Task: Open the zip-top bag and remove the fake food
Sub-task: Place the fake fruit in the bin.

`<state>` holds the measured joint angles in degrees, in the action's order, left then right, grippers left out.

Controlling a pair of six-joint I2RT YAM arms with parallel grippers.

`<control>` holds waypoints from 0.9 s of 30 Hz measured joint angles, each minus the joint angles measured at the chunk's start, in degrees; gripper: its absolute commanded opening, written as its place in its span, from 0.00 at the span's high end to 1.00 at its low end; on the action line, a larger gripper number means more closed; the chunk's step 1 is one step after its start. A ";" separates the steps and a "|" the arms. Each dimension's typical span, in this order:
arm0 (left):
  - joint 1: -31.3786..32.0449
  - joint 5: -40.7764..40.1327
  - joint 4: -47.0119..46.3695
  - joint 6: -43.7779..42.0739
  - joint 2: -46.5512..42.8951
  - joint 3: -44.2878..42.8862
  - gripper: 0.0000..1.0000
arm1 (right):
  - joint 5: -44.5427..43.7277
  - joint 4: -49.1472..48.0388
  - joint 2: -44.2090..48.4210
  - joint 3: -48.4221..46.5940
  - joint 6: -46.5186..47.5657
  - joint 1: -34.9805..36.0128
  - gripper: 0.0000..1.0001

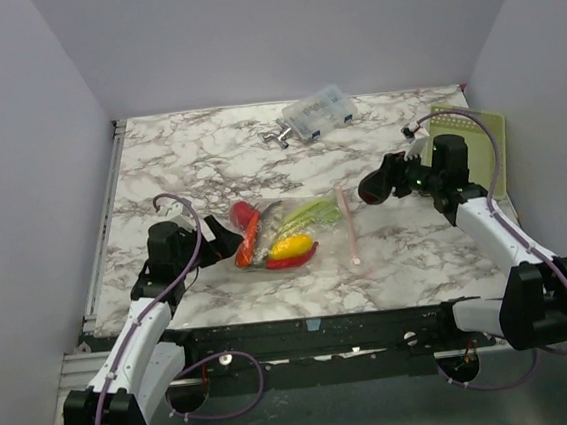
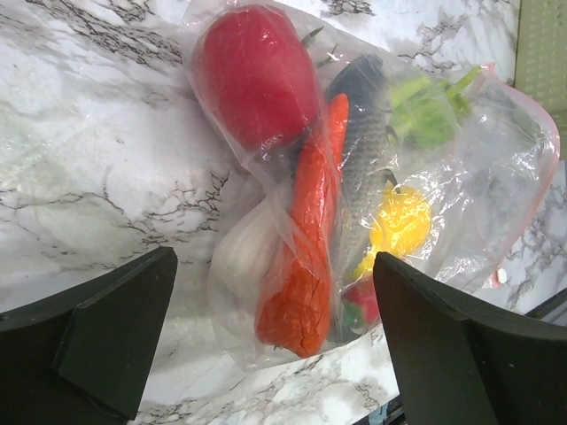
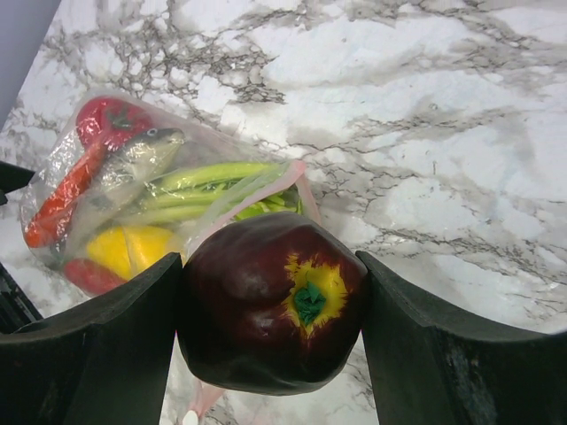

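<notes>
The zip-top bag (image 1: 301, 233) lies on the marble table, its pink zipper strip (image 1: 347, 224) at the right end, open. Inside are a red piece (image 2: 252, 75), an orange carrot (image 2: 306, 257), a yellow lemon (image 2: 400, 221), green stalks (image 3: 208, 177) and a grey fish (image 2: 359, 150). My left gripper (image 1: 222, 238) is open, its jaws in the air just left of the bag's closed left end (image 2: 275, 292). My right gripper (image 1: 374, 186) is shut on a dark purple piece (image 3: 257, 319) with a yellow patch, held above the table just right of the bag's mouth.
A small clear rigid box with blue latches (image 1: 319, 112) and a metal fitting (image 1: 276, 135) lie at the back. A pale green basket sits by the right wall. Grey walls enclose the table on three sides.
</notes>
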<state>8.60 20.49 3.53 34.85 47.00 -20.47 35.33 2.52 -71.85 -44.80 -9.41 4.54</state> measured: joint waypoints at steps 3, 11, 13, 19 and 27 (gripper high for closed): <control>-0.31 -0.37 2.12 -0.70 -2.38 -0.52 0.02 | 0.50 -0.31 0.96 0.07 -0.15 -1.64 0.54; -0.63 -0.79 6.32 -1.73 -8.66 -3.45 0.01 | 2.23 -1.49 2.95 0.63 -1.55 -7.28 0.53; -0.72 -0.79 7.32 -2.08 -9.66 -4.52 0.01 | 2.51 -2.03 3.21 0.66 -2.21 -9.68 0.53; -1.86 0.28 10.05 -4.22 -10.97 -8.68 0.01 | 2.56 -3.08 3.15 0.63 -4.11 -18.12 0.53; -2.27 2.10 15.26 -12.94 -10.67 -13.94 0.01 | -3.52 -3.67 -1.99 -1.66 -5.09 -23.08 0.51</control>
<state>6.33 22.59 18.79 21.91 36.34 -34.41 31.81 -1.15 -73.84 -46.46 -14.50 -18.55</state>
